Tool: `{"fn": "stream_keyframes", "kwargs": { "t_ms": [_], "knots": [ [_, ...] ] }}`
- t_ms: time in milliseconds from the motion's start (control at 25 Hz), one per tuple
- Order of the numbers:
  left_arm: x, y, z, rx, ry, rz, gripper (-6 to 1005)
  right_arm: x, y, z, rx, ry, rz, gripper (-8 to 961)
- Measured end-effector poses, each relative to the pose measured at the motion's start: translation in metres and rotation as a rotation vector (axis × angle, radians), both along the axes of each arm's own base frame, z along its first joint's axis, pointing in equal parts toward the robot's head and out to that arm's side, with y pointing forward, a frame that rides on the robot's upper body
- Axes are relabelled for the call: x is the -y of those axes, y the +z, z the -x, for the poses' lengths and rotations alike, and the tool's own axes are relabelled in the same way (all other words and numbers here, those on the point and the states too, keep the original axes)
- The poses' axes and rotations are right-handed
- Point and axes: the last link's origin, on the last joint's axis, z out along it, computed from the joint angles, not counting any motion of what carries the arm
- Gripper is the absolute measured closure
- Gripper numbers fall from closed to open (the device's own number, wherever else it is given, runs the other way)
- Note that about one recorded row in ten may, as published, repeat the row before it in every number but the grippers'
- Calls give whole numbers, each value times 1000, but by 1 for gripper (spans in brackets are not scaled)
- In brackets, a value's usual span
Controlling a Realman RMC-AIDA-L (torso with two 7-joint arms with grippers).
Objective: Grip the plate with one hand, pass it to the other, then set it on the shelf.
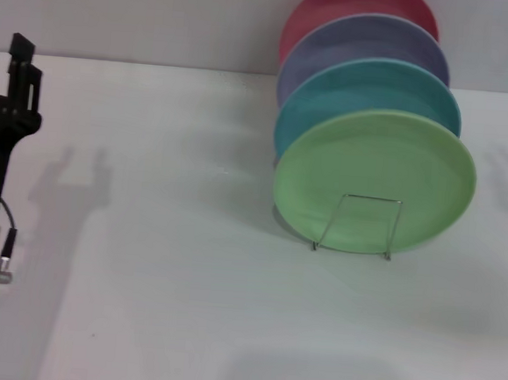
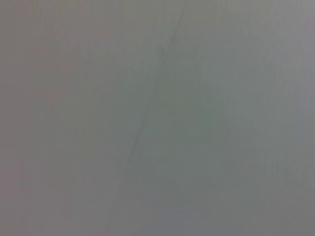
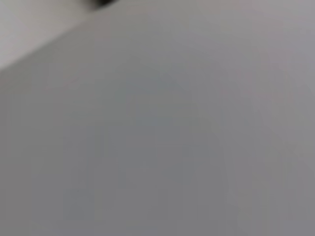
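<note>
From the head view, the green plate [image 1: 374, 180] already stood on edge in the wire rack [image 1: 357, 224], foremost of four — the task looked finished. The left gripper [image 1: 7, 63], fingers apart and empty, stood well clear; only parking seemed left. Both wrist views showed bare surface — the right gripper was unseen.

A light green plate [image 1: 375, 177] is seen at the front of a row, backed by a turquoise plate [image 1: 368, 84], a lavender plate [image 1: 363, 40] and a red plate [image 1: 339, 3]. Silver wire forms the shelf [image 1: 357, 223]. The left gripper [image 1: 13, 65] is black, its arm silver-white with a green light ring; the worktop [image 1: 159, 279] is white.
</note>
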Motion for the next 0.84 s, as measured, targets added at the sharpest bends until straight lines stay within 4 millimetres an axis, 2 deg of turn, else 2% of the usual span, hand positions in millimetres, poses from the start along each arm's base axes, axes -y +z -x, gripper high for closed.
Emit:
{"fn": "stream_keyframes", "kwargs": {
  "t_ms": [80,160,200,240,280,320,360,400,480,680,840],
  "knots": [
    [-6,6,7,-41,12,-16,505,4,1,-20,-96,-122,-29,753],
    [-10,9,10,-65,13,-17,499,5,-1,-24,-111,-155,-33,754],
    [-15,12,13,-103,12,-17,496,5,-7,-35,-148,-232,-29,754],
    [-17,14,15,-124,12,-17,465,3,-14,-47,-206,-322,-13,741],
    [-20,17,19,-157,17,-20,435,3,-18,-56,-252,-378,-11,727],
    [-20,17,19,-157,17,-20,404,3,-18,-56,-252,-378,-11,714],
    [-22,22,24,-186,29,-30,374,5,-22,-67,-321,-453,-36,701],
    [-24,26,27,-198,41,-41,343,10,-27,-74,-348,-505,-69,628],
    [-26,27,29,-205,46,-46,282,13,-30,-76,-347,-525,-87,483],
    [-30,31,36,-250,71,-42,150,19,-42,-76,-338,-553,-105,392],
    [-33,31,40,-259,99,-28,150,20,-47,-79,-332,-595,-117,355]
  ]
}}
